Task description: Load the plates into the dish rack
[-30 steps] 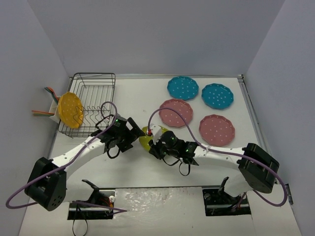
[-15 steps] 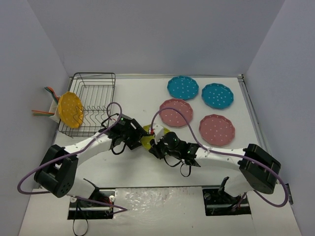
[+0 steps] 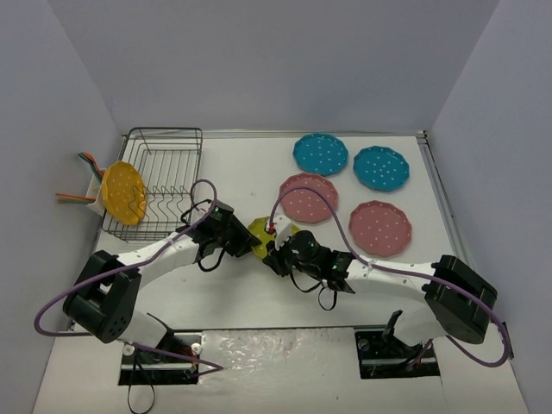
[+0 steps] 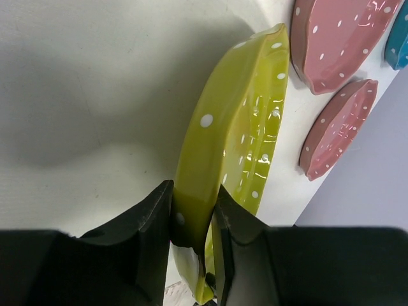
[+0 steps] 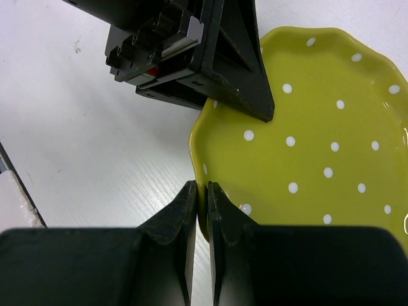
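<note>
From the top view, my worry is the double hold. The left arm's fingers (image 3: 242, 238) and the right arm's fingers (image 3: 274, 249) both pinch the yellow-green scallop-edged plate with white dots (image 3: 261, 231), which is tilted up mid-counter just right of the black wire dish rack (image 3: 164, 132). If either arm moves before the other lets go, the plate gets twisted between them and could slip or chip. An orange dotted plate (image 3: 123, 191) stands at the rack's left side, so a careless swing toward the dividers could knock it. Two teal dotted plates (image 3: 320, 153) and two pink dotted plates (image 3: 308, 197) lie flat on the white counter (image 3: 241, 172), farther right. From the left wrist view, the left fingers are narrowed onto the rim with only a shallow bite at one edge. The glaze looks glossy, so I judge that the plate's weight hanging beyond that bite could make it pivot or slide out once it is carried alone. I cannot tell whether its far edge touches the counter. From the right wrist view, the right fingers are nearly together on the thin rim, close beside the left fingers. Opening them sideways could bump that neighbour and jolt the grip.
</note>
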Available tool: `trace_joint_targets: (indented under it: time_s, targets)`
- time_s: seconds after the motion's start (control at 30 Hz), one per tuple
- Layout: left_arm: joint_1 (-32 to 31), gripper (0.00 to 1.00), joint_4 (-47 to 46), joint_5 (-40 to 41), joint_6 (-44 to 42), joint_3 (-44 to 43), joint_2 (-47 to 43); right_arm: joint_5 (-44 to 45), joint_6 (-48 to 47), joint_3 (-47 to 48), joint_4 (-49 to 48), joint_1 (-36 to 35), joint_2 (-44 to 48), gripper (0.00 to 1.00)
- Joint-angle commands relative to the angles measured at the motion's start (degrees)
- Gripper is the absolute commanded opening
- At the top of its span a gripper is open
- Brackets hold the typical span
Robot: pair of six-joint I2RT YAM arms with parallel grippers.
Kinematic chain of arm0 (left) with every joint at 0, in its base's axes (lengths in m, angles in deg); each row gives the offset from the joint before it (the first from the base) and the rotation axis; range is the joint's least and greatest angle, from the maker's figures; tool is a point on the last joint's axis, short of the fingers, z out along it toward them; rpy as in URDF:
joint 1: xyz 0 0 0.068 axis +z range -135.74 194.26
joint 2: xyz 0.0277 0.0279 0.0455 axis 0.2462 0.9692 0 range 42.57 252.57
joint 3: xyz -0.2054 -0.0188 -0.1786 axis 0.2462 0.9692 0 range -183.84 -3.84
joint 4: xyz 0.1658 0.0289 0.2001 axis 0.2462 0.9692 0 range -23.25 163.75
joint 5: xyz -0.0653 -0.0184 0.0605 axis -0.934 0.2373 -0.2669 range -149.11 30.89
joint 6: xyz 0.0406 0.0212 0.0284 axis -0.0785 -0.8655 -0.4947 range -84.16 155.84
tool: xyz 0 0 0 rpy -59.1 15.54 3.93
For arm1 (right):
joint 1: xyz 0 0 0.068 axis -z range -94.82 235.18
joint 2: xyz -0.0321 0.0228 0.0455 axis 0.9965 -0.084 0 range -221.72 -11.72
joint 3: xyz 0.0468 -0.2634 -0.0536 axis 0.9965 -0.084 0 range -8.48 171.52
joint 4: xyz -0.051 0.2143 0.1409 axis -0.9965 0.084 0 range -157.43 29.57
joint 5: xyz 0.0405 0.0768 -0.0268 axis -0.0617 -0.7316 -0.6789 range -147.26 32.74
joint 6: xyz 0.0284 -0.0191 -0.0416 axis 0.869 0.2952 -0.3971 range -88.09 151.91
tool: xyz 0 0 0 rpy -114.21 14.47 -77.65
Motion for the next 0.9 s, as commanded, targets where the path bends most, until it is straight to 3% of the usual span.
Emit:
trace_joint_targets:
  time_s: [0.0,0.2,0.37,0.47,0.63,0.87]
  targets:
    - [-0.8,0.0,-0.4,0.8,-2.6,-3.8,-2.7,-0.2,1.0,1.3,-2.8,-0.3,4.7,0.25]
    - [-1.2,0.0,6.6,6.2,-10.4,-7.5,-8.5,1.4,-0.3,2.6,5.1,-0.3,10.5,0.62]
    - [-1.2,0.0,11.6,8.9,-17.1,-12.6,-11.8,3.7,-1.7,5.3,12.4,-0.3,16.4,0.81]
    - [-1.2,0.0,15.6,9.8,-23.1,-17.1,-12.9,5.8,-1.7,6.5,16.2,-0.2,21.4,0.87]
    - [-1.1,0.0,21.8,14.4,-33.1,-24.9,-15.2,11.6,-3.1,7.5,19.6,-0.1,29.1,0.88]
    - [-0.4,0.0,35.3,28.4,-49.7,-41.7,-14.2,16.9,-4.5,7.5,21.9,0.8,32.4,0.89]
